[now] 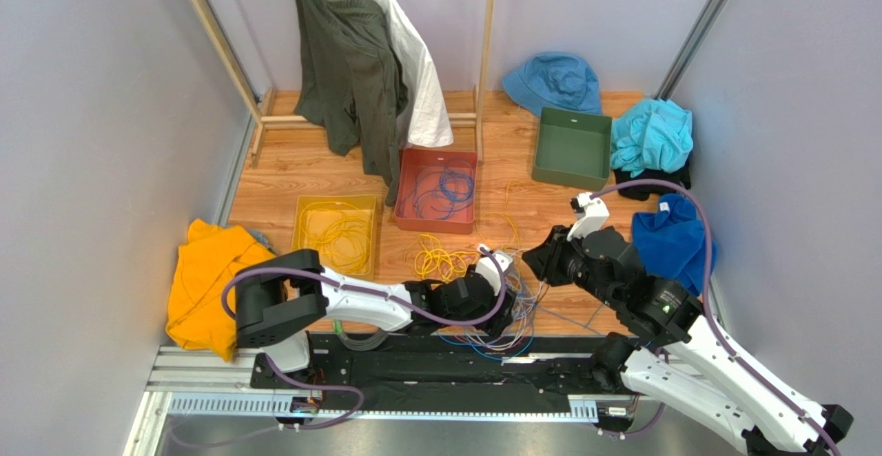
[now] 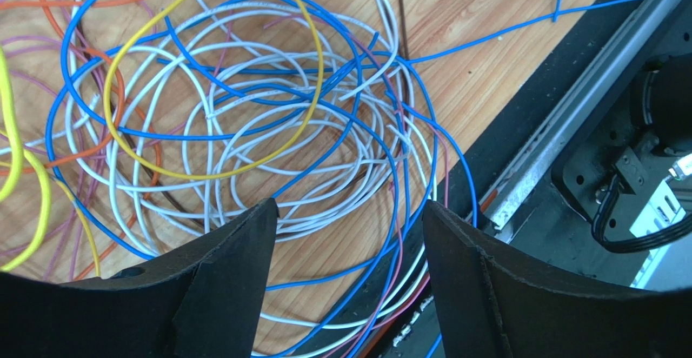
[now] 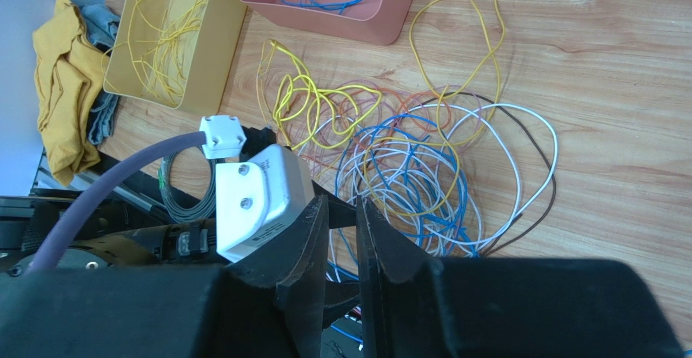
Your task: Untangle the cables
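The cables (image 1: 509, 317) lie in a loose tangle of blue, white, yellow, orange and pink loops (image 2: 244, 115) on the wooden table, and some hang over its near edge. My left gripper (image 2: 349, 205) hovers low over that edge. It is open, with blue, white and pink strands lying between its fingers (image 2: 231, 281) but not pinched. A separate yellow bunch (image 3: 313, 102) lies left of the tangle (image 3: 422, 163). My right gripper (image 3: 343, 201) is just behind the left gripper (image 1: 515, 296), above the pile. Its jaws stand a narrow slit apart with nothing between them.
A yellow bin (image 1: 300, 224) holds yellow cables and a red bin (image 1: 435, 227) holds blue ones. A green bin (image 1: 571, 151) stands at the back right. Clothes lie at both sides (image 1: 212, 280) (image 1: 673, 239). A grey coiled ring (image 3: 183, 192) and a black rail (image 2: 560, 115) are at the near edge.
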{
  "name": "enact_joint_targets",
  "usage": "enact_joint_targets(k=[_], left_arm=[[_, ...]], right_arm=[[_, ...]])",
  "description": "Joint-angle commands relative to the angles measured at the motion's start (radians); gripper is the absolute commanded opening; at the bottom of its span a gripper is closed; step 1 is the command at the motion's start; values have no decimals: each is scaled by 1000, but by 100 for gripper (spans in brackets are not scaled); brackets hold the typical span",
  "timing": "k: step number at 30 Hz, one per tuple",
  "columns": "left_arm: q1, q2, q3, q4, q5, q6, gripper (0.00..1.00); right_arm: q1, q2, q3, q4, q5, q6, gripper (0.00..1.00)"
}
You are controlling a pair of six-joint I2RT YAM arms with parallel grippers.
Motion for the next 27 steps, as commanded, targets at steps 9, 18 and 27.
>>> enact_joint_targets(k=[9,18,27], left_arm=[[20,84,38,12,-10,-75,68],[40,178,76,-58,-11,-103,56],[24,185,90,-227,-122,-107,46]], right_arm=[[6,-35,-26,53,-17,14,22],[6,-41,-34,46,-10,13,22],[6,-53,-52,47,-8,20,22]])
